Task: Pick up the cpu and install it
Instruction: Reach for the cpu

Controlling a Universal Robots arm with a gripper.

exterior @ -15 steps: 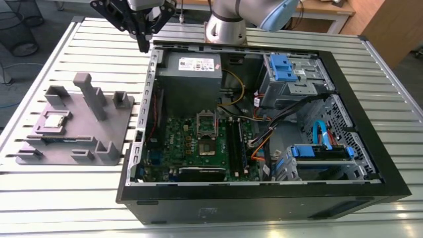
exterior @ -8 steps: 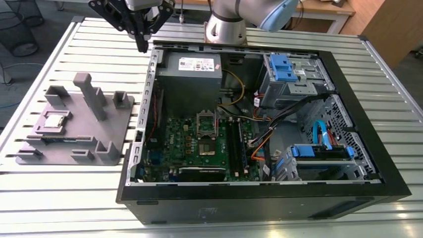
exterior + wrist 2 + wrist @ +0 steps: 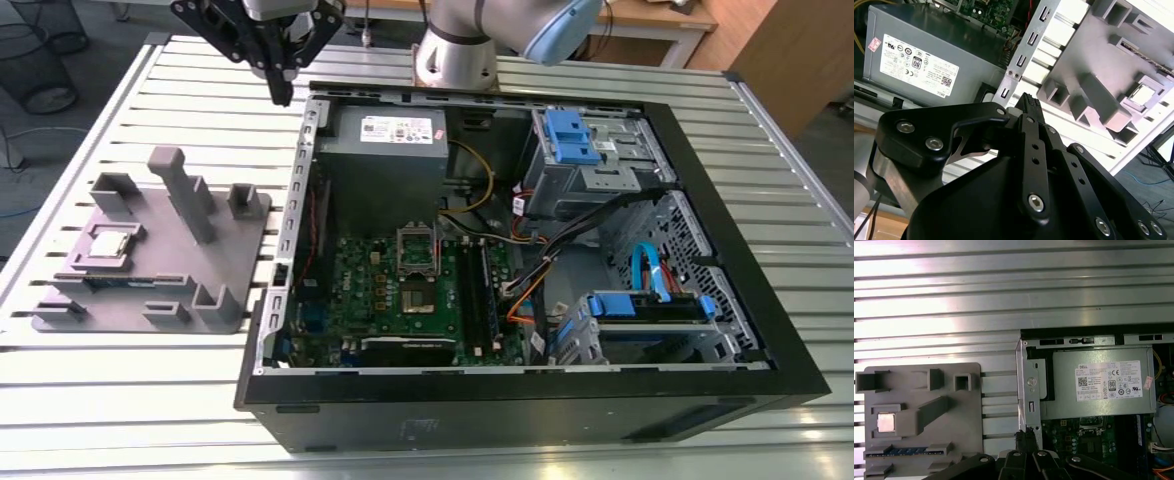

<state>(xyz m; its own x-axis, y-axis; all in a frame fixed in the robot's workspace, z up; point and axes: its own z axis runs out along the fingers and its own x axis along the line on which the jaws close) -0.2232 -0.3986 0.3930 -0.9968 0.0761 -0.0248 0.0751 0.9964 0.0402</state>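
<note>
Black end effector (image 3: pixel 280 90), downward, near case (image 3: pixel 467 405)

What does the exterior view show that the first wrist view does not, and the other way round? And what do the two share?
Exterior view: the blue plastic drive brackets and the arm's silver round base.
First wrist view: the bolt heads on the tool's black links.
Both: the small silvery square cpu lying in the gray plastic fixture, the gray power supply box, and the shut tool, holding nothing, near a corner of the black computer case.
</note>
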